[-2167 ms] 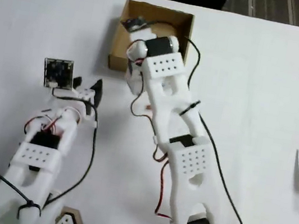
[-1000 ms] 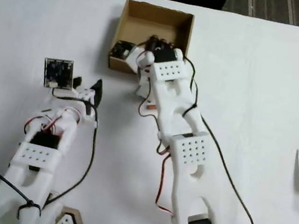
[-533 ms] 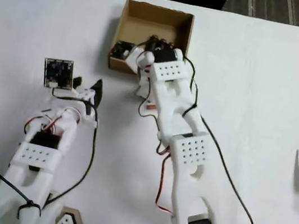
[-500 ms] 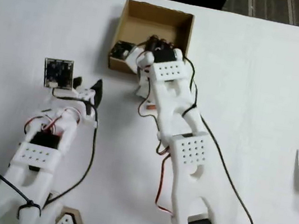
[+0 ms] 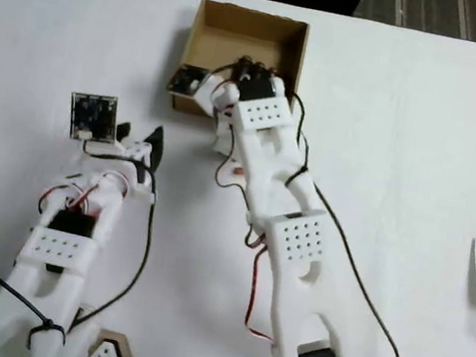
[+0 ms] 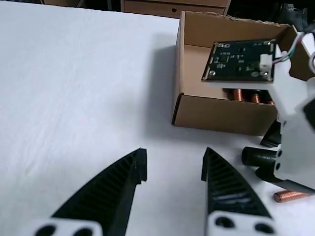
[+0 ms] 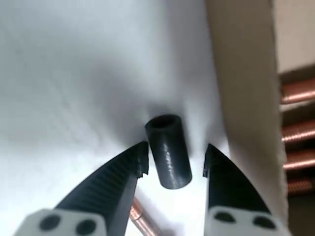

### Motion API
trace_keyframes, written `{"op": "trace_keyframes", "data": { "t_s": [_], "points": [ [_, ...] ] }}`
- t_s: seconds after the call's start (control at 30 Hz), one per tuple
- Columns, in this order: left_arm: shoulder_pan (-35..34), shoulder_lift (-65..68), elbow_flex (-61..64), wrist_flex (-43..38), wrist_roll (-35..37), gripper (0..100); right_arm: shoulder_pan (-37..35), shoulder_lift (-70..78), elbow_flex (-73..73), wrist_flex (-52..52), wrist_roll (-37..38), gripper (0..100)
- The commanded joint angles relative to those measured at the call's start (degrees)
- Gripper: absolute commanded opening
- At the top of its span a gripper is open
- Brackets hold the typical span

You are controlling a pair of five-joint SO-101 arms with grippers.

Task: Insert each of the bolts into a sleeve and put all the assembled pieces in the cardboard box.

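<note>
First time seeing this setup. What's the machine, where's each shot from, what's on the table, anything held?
Two white robot arms sit side by side at a white table. One picture looks down from above; the other two come from a camera on each arm's wrist. The left gripper is open above bare table, holding nothing. The right gripper is open, a jaw on either side of a black sleeve lying beside the cardboard box, not clamped on it. A copper bolt lies nearby; more bolts are in the box.
</note>
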Motion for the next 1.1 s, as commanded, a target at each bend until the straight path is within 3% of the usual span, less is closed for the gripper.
{"op": "trace_keyframes", "data": {
  "t_s": [0.0, 0.2, 0.33, 0.4, 0.93, 1.07],
  "points": [
    [-0.5, -1.8, -0.5, -0.9, -0.1, 20, -2.3, -0.2, -1.9, 0.0, 0.2, 17.6],
    [-0.5, -1.8, -0.5, -0.9, -0.1, 20, -1.1, -0.2, -1.6, 0.4, 0.2, 16.8],
    [-0.5, -1.8, -0.5, -0.9, -0.1, 20, -0.4, -0.1, -1.6, 0.9, 0.2, 0.3],
    [-0.5, -1.8, -0.5, -0.9, -0.1, 20, -0.3, -0.1, -1.6, 1.7, 0.2, 3.6],
    [-0.5, -1.8, -0.5, -0.9, -0.1, 20, -0.6, 0.5, -1.7, 10.2, -0.2, 2.1],
    [-0.5, -1.7, -0.5, -0.9, -0.1, 20, -0.2, 2.1, -2.3, 6.3, -12.3, 2.1]
  ]
}}
